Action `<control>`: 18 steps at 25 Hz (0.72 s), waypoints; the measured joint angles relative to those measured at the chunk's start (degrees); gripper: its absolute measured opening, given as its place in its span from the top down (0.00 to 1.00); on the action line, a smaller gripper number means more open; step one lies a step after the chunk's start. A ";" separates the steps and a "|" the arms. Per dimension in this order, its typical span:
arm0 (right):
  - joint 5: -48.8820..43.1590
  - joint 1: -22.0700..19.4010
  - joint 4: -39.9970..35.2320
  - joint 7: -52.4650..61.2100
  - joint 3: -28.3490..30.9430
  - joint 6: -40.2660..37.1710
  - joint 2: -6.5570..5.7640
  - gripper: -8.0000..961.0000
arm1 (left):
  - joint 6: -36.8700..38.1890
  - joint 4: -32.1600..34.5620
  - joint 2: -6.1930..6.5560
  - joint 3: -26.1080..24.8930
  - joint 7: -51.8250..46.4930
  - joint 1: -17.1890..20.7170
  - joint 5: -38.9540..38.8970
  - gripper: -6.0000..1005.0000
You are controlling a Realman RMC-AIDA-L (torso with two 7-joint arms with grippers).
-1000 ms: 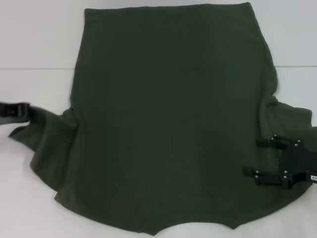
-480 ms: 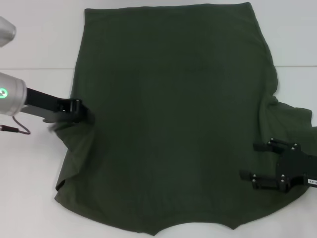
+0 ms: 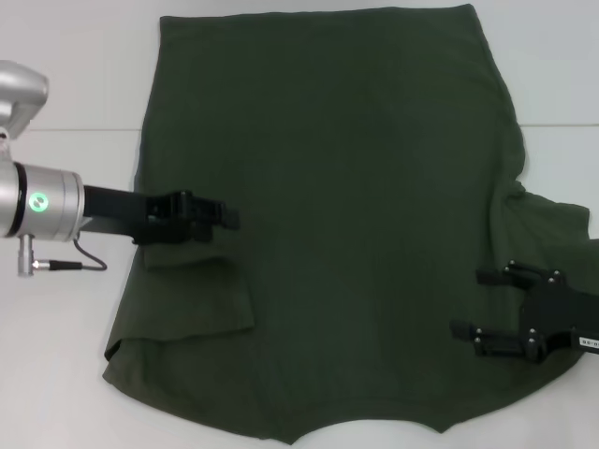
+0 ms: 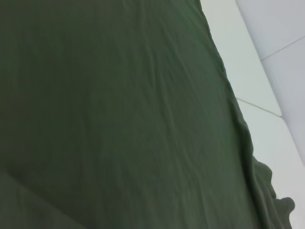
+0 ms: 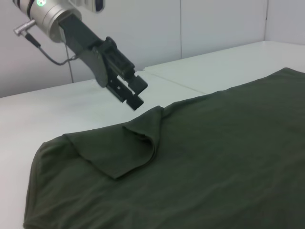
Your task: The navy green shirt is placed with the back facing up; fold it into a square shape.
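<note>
Both pincers over the navy green shirt (image 3: 328,187): left pincer (image 3: 227,217) above folded-in sleeve, right pincer (image 3: 468,304) low.

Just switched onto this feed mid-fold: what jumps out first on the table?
The navy green shirt dominates, spread plain side up across the white table. Its left sleeve is folded in over the body, with the left hand open just above that fold. The right hand sits open over the right sleeve, which lies spread out flat.
</note>
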 joint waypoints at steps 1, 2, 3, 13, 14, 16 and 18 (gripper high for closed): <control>0.04 0.01 0.00 0.00 0.01 0.04 0.00 0.05 | -0.03 -0.21 0.00 0.11 0.11 0.20 -0.06 0.47; 0.09 0.01 -0.01 0.00 0.07 0.08 0.00 0.05 | -0.16 -0.13 0.01 0.13 0.30 0.34 -0.04 0.46; 0.14 0.02 -0.02 0.00 0.15 0.09 0.00 0.05 | -0.24 0.20 0.04 0.16 0.80 0.78 0.00 0.44; 1.95 0.02 0.04 4.41 3.04 0.43 -0.08 0.05 | 5.14 1.81 -1.69 -9.52 31.59 10.21 -10.28 0.20; 2.49 -0.05 -0.01 4.87 3.65 0.41 -0.12 0.05 | 5.20 2.15 -2.73 -9.57 39.44 11.71 -11.97 0.15; 3.76 -0.37 -0.64 5.87 4.72 0.09 -0.16 0.05 | 5.23 2.51 -4.55 -9.60 51.69 14.17 -14.01 0.07; 4.70 -0.80 -1.61 7.46 5.26 -0.17 -0.23 0.05 | 5.11 2.82 -6.20 -9.88 61.55 16.38 -15.76 0.07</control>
